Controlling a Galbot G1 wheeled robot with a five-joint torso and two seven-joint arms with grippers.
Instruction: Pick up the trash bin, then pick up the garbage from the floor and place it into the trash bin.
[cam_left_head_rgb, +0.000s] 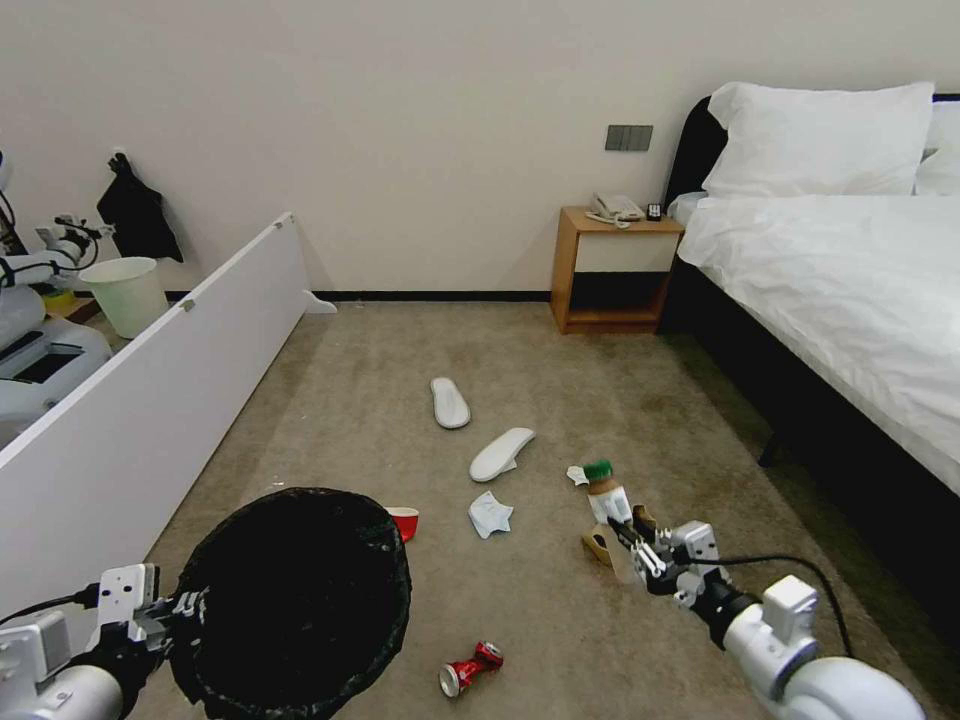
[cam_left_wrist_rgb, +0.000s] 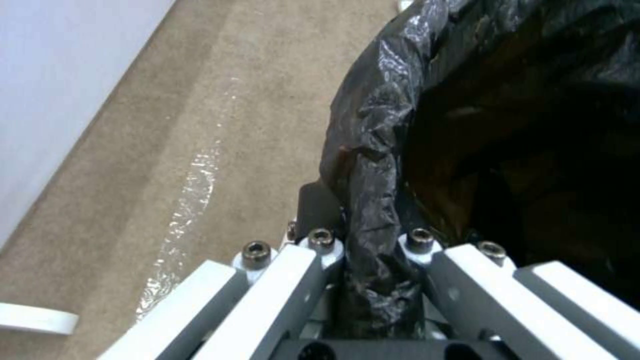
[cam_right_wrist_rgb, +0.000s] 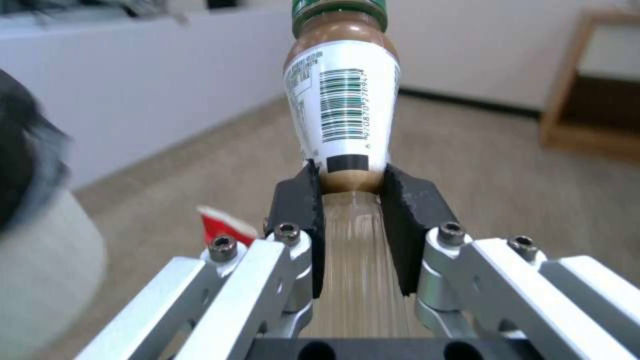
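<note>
Trash bin (cam_left_head_rgb: 300, 600), black-bag lined, held low at the robot's left front — left hand (cam_left_wrist_rgb: 370, 250) pinched on its rim, a bag fold clamped between the fingers. Inside reads dark; whether it holds anything cannot be told. Right hand (cam_right_wrist_rgb: 350, 187) closed on the middle of the green-capped bottle (cam_left_head_rgb: 606, 492), which looks lifted off the carpet, right of the bin and well apart from it. Step in hand, as judged: carry the bottle over the bin mouth — keep the grip firm, since only the bottle's middle is held, and release only when it is well inside the rim. On the floor: red cup (cam_left_head_rgb: 404, 522) just beside the bin, crushed can (cam_left_head_rgb: 470, 668), tissue (cam_left_head_rgb: 490, 513), two slippers (cam_left_head_rgb: 450, 402), cardboard box (cam_left_head_rgb: 598, 543).
</note>
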